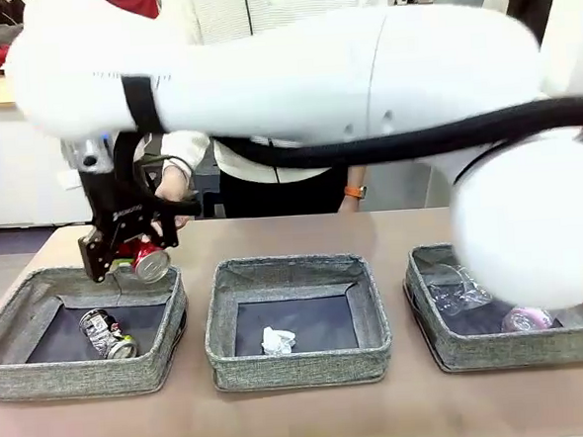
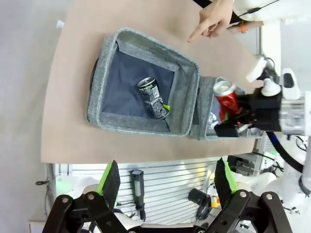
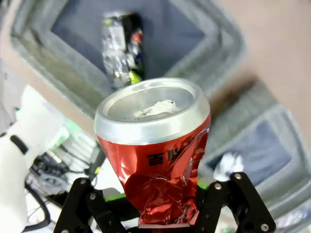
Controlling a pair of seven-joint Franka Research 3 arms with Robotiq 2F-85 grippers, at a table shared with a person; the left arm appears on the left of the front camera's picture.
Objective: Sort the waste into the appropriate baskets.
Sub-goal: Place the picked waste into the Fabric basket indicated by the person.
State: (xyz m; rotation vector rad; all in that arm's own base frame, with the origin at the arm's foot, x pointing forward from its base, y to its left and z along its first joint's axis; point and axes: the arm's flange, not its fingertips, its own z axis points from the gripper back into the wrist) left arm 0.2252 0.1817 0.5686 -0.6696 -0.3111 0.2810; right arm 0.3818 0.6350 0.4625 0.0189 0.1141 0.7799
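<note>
My right gripper [image 1: 128, 254] has reached across to the left and is shut on the crushed red can [image 1: 149, 260], holding it just above the back rim of the left basket [image 1: 44, 377]. A dark can [image 1: 108, 334] lies inside that basket. The red can [image 3: 155, 150] stands close up in the right wrist view, with the dark can [image 3: 121, 48] below it. In the middle basket [image 1: 301, 366] sits a crumpled paper ball [image 1: 276, 340]. The right basket [image 1: 517, 348] holds a clear plastic cup [image 1: 454, 293] and a pink-labelled bottle [image 1: 527, 319]. My left gripper [image 2: 167, 177] hangs open and empty, high over the table's edge.
A person stands at the far side, one hand [image 2: 211, 19] pointing a finger down at the table behind the left basket. My right arm's white links [image 1: 362, 75] span the whole scene above the baskets. Bare table [image 1: 304, 421] runs in front of the baskets.
</note>
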